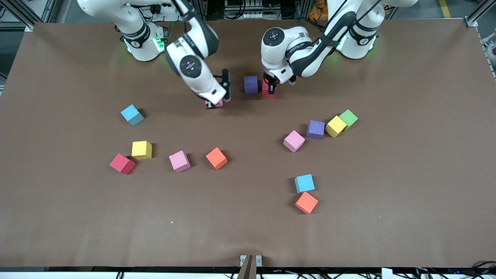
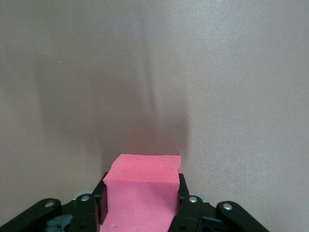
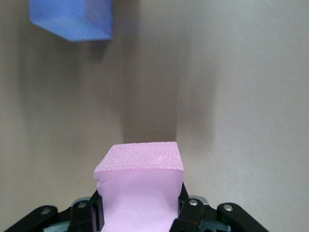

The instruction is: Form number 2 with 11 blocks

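Both arms are busy at the top middle of the front view. The left gripper (image 1: 270, 90) is clamped on a red block (image 1: 266, 90) that sits right beside a dark purple block (image 1: 251, 84), not quite touching it. In the left wrist view that same red block (image 2: 140, 193) looks hot pink, squeezed between the black fingers (image 2: 186, 205). The right gripper (image 1: 213, 104) has its fingers closed on a pink block (image 1: 217, 103), low over the table (image 1: 407, 193) (whether it touches down is hard to tell). The right wrist view shows the pale pink block (image 3: 140, 193) pinched the same way, with the purple one (image 3: 72, 19) in its upper left corner.

No number 2 is laid out; the other blocks are scattered. Left half of the front view: a light blue block (image 1: 132, 115), a yellow one (image 1: 142, 150) touching a red one (image 1: 122, 163), then a pink one (image 1: 179, 161) and an orange one (image 1: 216, 158). Right half: a pink block (image 1: 294, 141), a lighter purple one (image 1: 316, 129), a yellow one (image 1: 336, 126) pressed against a green one (image 1: 348, 118), and lower down a light blue block (image 1: 304, 183) just above an orange one (image 1: 306, 202).
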You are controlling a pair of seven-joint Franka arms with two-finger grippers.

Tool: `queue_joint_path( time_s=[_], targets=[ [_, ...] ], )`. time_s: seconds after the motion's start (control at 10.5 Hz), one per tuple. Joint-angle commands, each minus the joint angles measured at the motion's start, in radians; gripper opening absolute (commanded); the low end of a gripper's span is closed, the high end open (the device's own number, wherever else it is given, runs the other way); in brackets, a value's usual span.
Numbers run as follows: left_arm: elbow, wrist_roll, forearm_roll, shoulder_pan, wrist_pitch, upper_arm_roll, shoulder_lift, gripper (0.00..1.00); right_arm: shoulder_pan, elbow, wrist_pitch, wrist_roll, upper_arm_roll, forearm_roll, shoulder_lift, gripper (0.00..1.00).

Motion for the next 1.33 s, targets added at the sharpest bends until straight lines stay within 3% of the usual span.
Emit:
queue_joint_path(
  time_s=[0.0,1.24],
  targets=[
    [-0.008,-0.203,0.015,-0.013,0.022,-0.015,0.034,0.00,-0.012,-0.008,-0.012,-0.028,0.009,0.018,-0.019,0.19],
    [0.050,-0.278,0.015,-0.039,0.011,-0.026,0.082,0.00,-0.006,-0.006,-0.010,-0.024,0.009,0.018,-0.018,0.19]
  ],
)
